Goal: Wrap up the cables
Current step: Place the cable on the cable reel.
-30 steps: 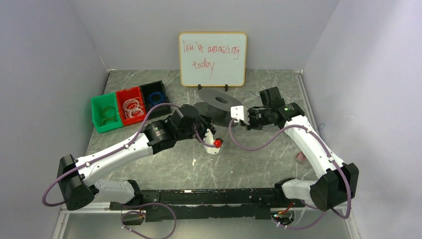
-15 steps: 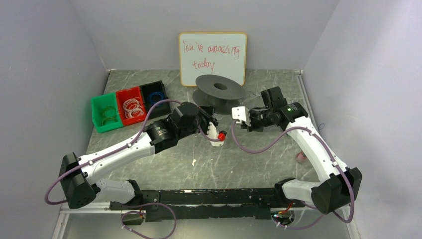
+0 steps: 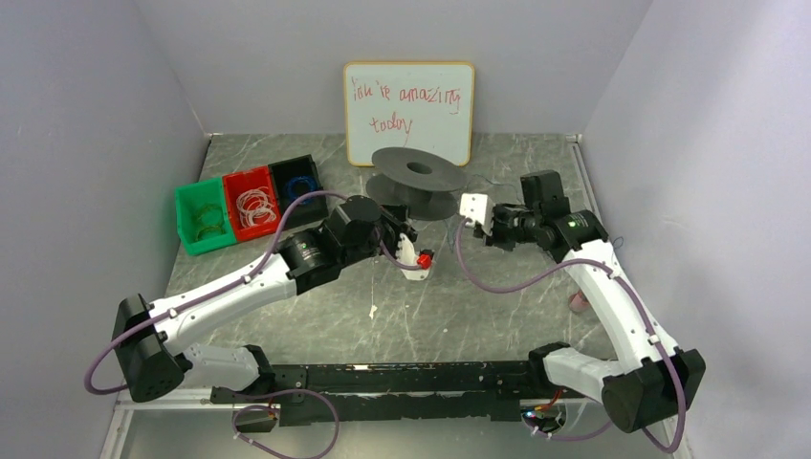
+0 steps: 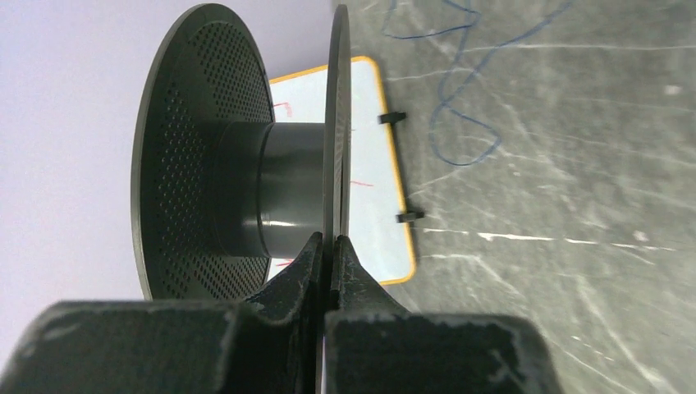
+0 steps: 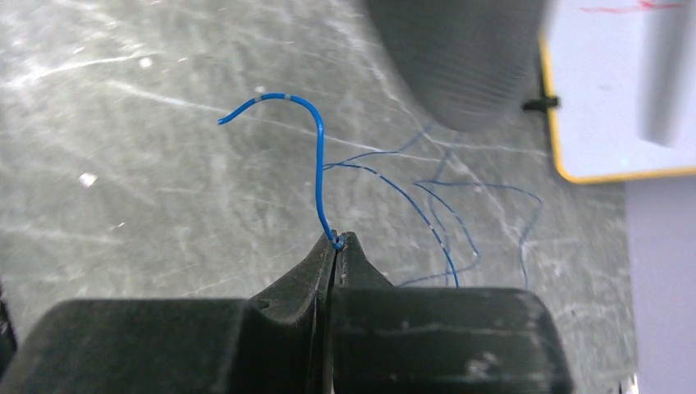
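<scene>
Spool (image 3: 419,180) one, bins (image 3: 256,232) three, cable (image 5: 318,156) one.

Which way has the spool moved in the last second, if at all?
Yes. The spool, clamped by the left gripper, moved up the view and levelled out: it now overlaps the lower edge of the whiteboard, having sat below it.

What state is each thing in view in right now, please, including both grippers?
spool: held by one flange, hub bare.
cable: not wound, mostly lying in loose loops on the table.
left gripper: shut on the spool's flange rim.
right gripper: shut on the cable near its end.
whiteboard: upright, written on.
bins: open, holding coils.
</scene>
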Available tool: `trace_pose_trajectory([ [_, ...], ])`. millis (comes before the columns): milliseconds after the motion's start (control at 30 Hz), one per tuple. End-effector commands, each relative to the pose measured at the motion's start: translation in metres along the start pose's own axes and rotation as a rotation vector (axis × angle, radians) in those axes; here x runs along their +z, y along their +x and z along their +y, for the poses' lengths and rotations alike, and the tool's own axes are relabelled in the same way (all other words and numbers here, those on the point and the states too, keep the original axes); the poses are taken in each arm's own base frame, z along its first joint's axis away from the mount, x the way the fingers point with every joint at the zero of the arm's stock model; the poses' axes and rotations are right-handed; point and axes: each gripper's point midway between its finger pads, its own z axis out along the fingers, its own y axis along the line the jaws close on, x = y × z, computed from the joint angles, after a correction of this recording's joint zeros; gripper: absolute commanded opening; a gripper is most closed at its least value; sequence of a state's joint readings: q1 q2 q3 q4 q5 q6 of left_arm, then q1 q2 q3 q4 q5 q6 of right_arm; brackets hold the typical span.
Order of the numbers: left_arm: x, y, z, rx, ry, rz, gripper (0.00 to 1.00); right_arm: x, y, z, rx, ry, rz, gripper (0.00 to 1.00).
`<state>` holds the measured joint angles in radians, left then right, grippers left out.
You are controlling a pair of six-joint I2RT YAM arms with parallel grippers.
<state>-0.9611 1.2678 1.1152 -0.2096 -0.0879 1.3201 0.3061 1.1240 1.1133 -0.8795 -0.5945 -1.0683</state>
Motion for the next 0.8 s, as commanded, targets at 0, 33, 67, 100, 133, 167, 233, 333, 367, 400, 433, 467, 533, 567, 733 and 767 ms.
trace_pose_trajectory([
  [0,-0.035,-0.019,0.036,-0.082,-0.082,-0.099,0.02,-0.010,-0.014,-0.052,0.087,0.257,-0.083,0.00],
  [33,-0.037,-0.020,0.033,-0.093,-0.071,-0.105,0.02,-0.009,-0.012,-0.057,0.105,0.290,-0.086,0.00],
  [67,-0.038,-0.022,0.028,-0.105,-0.047,-0.120,0.02,-0.008,-0.009,-0.063,0.116,0.323,-0.085,0.00],
  [100,-0.039,-0.023,0.026,-0.119,-0.036,-0.126,0.02,-0.007,-0.006,-0.068,0.123,0.352,-0.083,0.00],
  [133,-0.040,-0.025,0.025,-0.133,-0.026,-0.135,0.02,-0.005,-0.004,-0.073,0.127,0.378,-0.081,0.00],
  [167,-0.041,-0.027,0.023,-0.147,-0.015,-0.147,0.02,-0.004,-0.003,-0.076,0.125,0.393,-0.083,0.00],
  [233,-0.043,-0.031,0.023,-0.174,-0.002,-0.161,0.02,-0.002,0.001,-0.080,0.121,0.411,-0.080,0.00],
  [333,-0.045,-0.037,0.025,-0.214,0.016,-0.185,0.02,0.002,0.000,-0.086,0.129,0.428,-0.097,0.00],
  [367,-0.046,-0.038,0.024,-0.222,0.024,-0.192,0.02,0.002,-0.001,-0.088,0.136,0.437,-0.106,0.00],
  [400,-0.046,-0.039,0.022,-0.227,0.035,-0.197,0.02,0.003,-0.002,-0.090,0.142,0.443,-0.115,0.00],
  [433,-0.046,-0.040,0.021,-0.230,0.040,-0.201,0.02,0.005,-0.004,-0.090,0.140,0.435,-0.123,0.00],
  [467,-0.045,-0.040,0.021,-0.232,0.039,-0.201,0.02,0.007,-0.005,-0.088,0.136,0.417,-0.128,0.00],
  [533,-0.043,-0.037,0.022,-0.221,0.027,-0.186,0.02,0.013,-0.009,-0.080,0.125,0.365,-0.144,0.00],
  [567,-0.041,-0.035,0.023,-0.211,0.013,-0.177,0.02,0.015,-0.011,-0.075,0.119,0.343,-0.152,0.00],
  [733,-0.035,-0.028,0.029,-0.172,-0.030,-0.145,0.02,0.022,-0.014,-0.050,0.089,0.222,-0.172,0.00],
  [767,-0.034,-0.028,0.031,-0.165,-0.043,-0.143,0.02,0.023,-0.014,-0.046,0.087,0.201,-0.174,0.00],
])
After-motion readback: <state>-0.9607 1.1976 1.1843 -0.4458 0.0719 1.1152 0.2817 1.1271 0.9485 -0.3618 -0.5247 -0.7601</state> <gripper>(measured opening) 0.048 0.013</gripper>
